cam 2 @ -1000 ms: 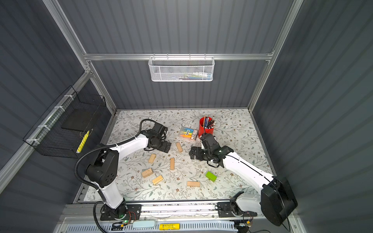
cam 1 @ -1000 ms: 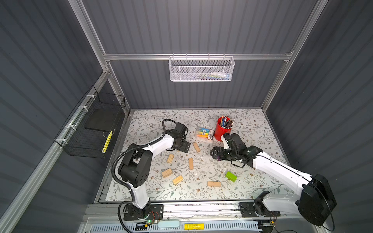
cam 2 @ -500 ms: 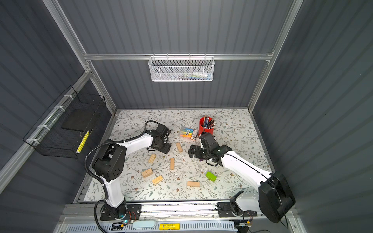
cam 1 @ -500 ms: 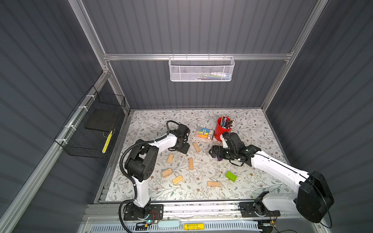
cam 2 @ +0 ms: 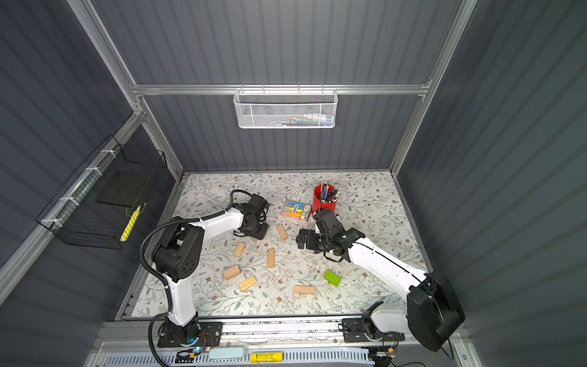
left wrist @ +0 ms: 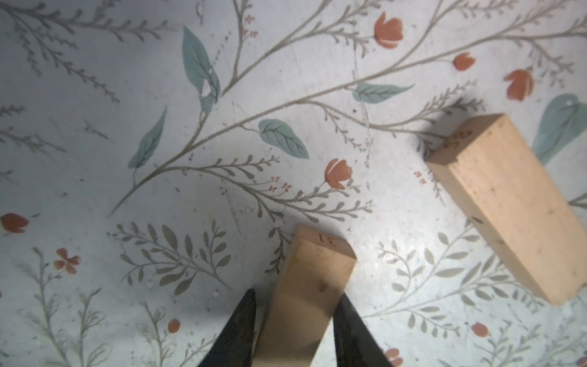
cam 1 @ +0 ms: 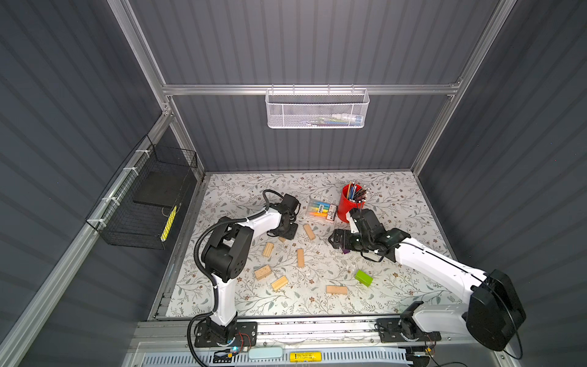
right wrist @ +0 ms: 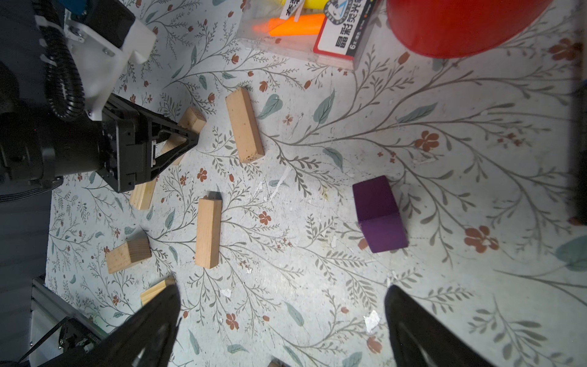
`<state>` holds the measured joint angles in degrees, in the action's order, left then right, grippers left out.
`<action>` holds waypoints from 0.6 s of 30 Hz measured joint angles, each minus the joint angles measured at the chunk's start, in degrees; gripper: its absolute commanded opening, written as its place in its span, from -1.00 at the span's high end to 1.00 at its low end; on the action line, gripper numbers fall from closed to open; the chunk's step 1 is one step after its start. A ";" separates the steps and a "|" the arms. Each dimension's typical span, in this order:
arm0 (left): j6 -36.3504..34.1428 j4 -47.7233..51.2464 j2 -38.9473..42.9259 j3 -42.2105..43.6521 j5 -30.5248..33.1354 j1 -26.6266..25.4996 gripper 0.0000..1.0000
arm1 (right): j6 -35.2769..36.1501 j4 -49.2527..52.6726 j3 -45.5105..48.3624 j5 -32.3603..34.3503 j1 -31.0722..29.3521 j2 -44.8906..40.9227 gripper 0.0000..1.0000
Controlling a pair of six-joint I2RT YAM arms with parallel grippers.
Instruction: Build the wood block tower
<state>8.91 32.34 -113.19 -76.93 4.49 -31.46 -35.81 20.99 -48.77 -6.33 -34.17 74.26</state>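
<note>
Inspection of surroundings on floral-patterned bench: red pencil cup toward the back, clear pack of coloured highlighters lying just beside it. Also white mesh basket on the back wall and black wire basket on the left wall, both well apart from the work.

Noted six loose pale tan wood blocks lying flat and singly across the middle and front of the bench. One lime green wood block flat near the front right, close to the right arm. One dark purple wood block flat under that arm's wrist, largely hidden in both top views. Nearest obstruction to the left fingers: one loose tan block just beside, not touching.

Pose, left arm: extended forward and low, wrist pitched down to the bench. Fingers narrow, still closing around a seventh tan wood block, its stamped end sticking out ahead of the tips; block seemingly on the bench surface.

Pose, right arm: stretched toward the middle, wrist low, just in front of the pencil cup. Spread wide, the right fingers, holding nothing; purple block ahead of the tips, not between them.
</note>
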 measured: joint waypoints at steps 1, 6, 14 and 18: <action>1.25 0.07 0.02 -0.02 -0.15 0.00 0.31 | -0.07 -0.02 0.00 -0.11 0.00 0.00 -0.98; 7.96 0.20 0.02 -0.02 -1.42 0.00 0.46 | -0.28 -0.13 0.00 -0.68 0.00 0.33 -0.98; 18.23 -0.09 0.02 -0.02 -1.77 -0.72 0.55 | -2.21 -0.63 0.00 -2.34 0.00 1.95 -0.98; 21.81 0.24 0.00 -0.26 -1.55 -2.73 0.55 | -3.04 -0.87 0.20 -2.71 0.00 2.29 -0.98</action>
<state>30.72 32.58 -113.19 -77.19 2.94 -34.20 -38.85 20.12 -48.58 -9.04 -34.17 76.55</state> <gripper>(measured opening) 0.269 0.989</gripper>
